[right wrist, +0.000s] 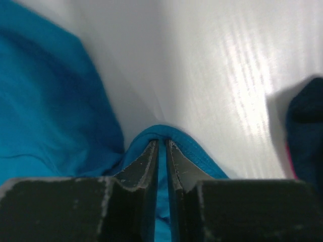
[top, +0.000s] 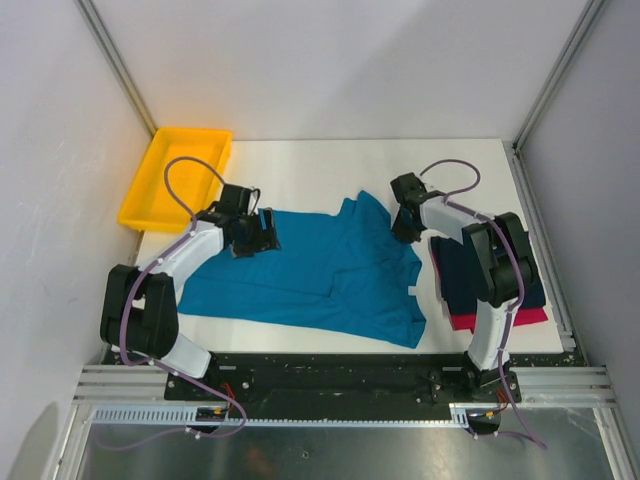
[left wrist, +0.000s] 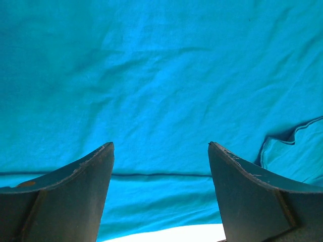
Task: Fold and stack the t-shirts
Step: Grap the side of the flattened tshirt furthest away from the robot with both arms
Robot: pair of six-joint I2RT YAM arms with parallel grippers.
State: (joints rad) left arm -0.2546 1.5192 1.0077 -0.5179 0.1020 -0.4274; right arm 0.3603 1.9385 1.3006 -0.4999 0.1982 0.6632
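The teal-blue t-shirt (top: 320,275) lies spread and partly folded on the white table (top: 320,165). My left gripper (top: 262,232) is open over the shirt's left upper edge; in the left wrist view (left wrist: 160,151) the cloth (left wrist: 161,75) fills the frame between the wide-apart fingers. My right gripper (top: 405,232) is shut on the shirt's right upper edge; the right wrist view (right wrist: 162,143) shows the teal hem (right wrist: 192,146) pinched between the fingers. The dark navy t-shirt (top: 465,275) lies folded on the red-pink t-shirt (top: 500,318) at the right.
A yellow plastic tray (top: 175,175) stands at the back left corner. Metal frame rails (top: 545,250) run along the table's right side and the near edge. The navy shirt's edge shows at the right of the right wrist view (right wrist: 308,121).
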